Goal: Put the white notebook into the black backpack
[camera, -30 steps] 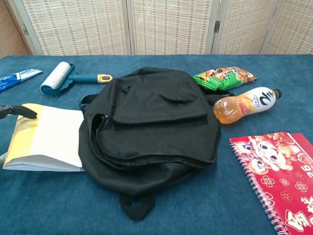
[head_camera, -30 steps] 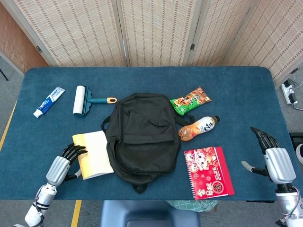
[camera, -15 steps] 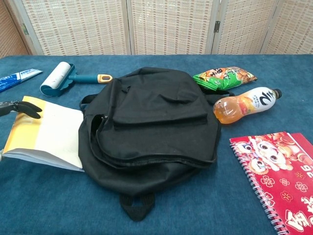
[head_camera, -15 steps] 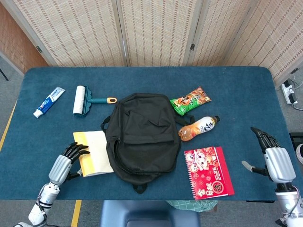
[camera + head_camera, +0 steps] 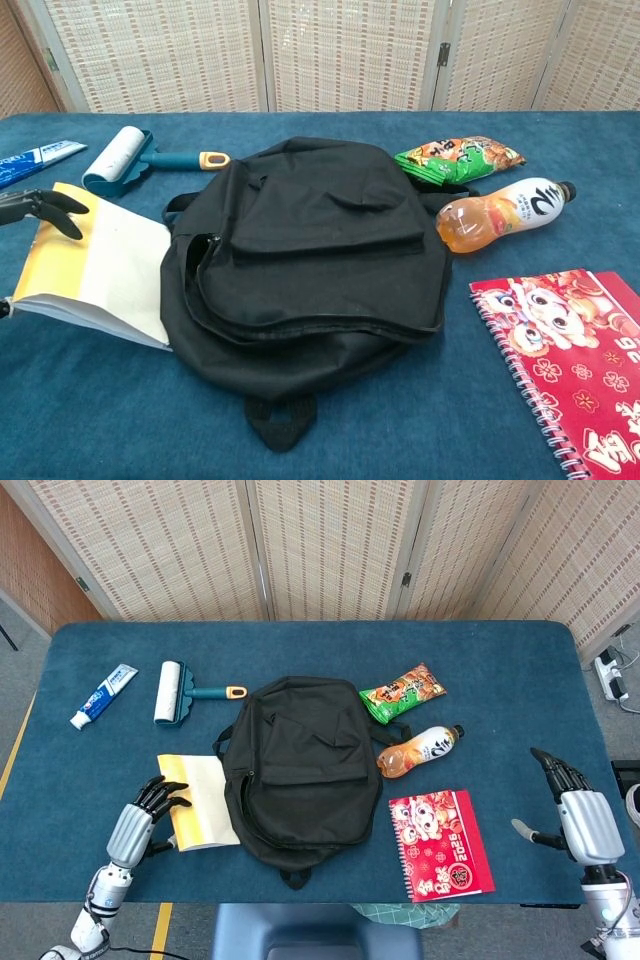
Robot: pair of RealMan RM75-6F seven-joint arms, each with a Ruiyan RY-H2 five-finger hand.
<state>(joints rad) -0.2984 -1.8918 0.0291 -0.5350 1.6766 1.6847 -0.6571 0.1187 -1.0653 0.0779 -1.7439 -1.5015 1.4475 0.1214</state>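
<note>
The white notebook (image 5: 205,800) (image 5: 100,265), with a yellow band on its cover, lies left of the black backpack (image 5: 300,770) (image 5: 310,240), its right edge against the bag. My left hand (image 5: 140,820) (image 5: 40,208) grips the notebook's left edge, fingers over the top, and that edge is raised off the table so the notebook tilts toward the bag. The backpack lies flat in the middle of the table; I see an opening along its left side, by the zip. My right hand (image 5: 580,815) hovers at the table's right edge, fingers spread and holding nothing.
On the blue table (image 5: 500,680) a toothpaste tube (image 5: 103,695) and a lint roller (image 5: 175,692) lie at the back left. A snack bag (image 5: 403,691), an orange drink bottle (image 5: 418,751) and a red spiral calendar (image 5: 440,843) lie right of the backpack.
The left hand has closed on the notebook's left edge and lifted it, tilting the notebook up and nudging it toward the backpack. The right hand has not moved.
</note>
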